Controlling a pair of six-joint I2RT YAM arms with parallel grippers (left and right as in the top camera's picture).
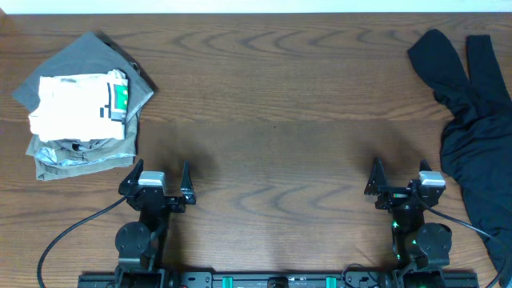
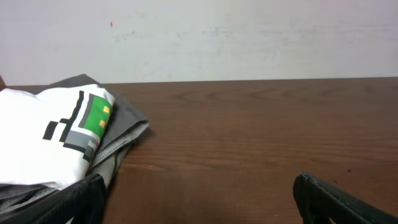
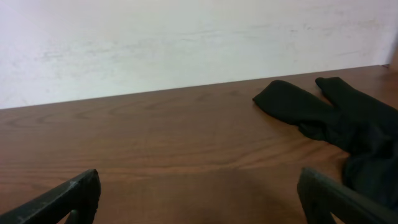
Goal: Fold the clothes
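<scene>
Black trousers (image 1: 472, 104) — overhead, right wrist views

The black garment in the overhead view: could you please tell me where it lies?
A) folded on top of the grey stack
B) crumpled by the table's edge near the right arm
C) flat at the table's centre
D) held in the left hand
B: the black garment lies crumpled at the edge of the table, near the open, empty right hand.

Matt black cloth trousers (image 1: 472, 120) on smooth, grained wood table (image 1: 280, 104)
</scene>
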